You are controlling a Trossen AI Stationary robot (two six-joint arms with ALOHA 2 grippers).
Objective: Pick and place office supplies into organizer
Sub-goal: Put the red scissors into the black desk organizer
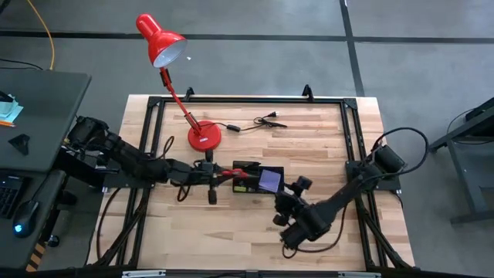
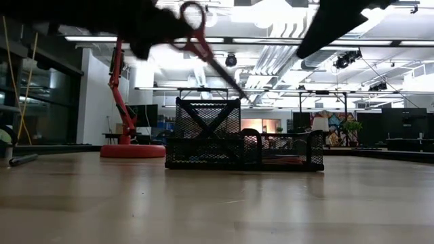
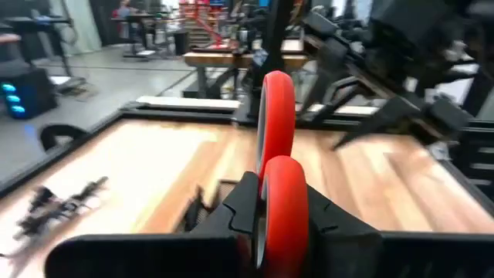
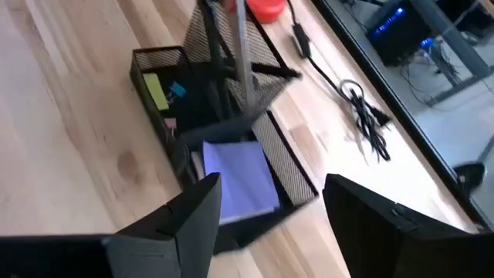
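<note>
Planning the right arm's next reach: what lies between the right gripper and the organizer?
Nothing. In the right wrist view the right gripper hangs open above and to one side of the purple sticky-note pad already in the organizer.

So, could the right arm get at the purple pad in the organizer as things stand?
Probably yes: the right hand hangs open above and to one side of the purple pad, which lies uncovered in the organizer; the scissors in the left hand are farther along.
</note>
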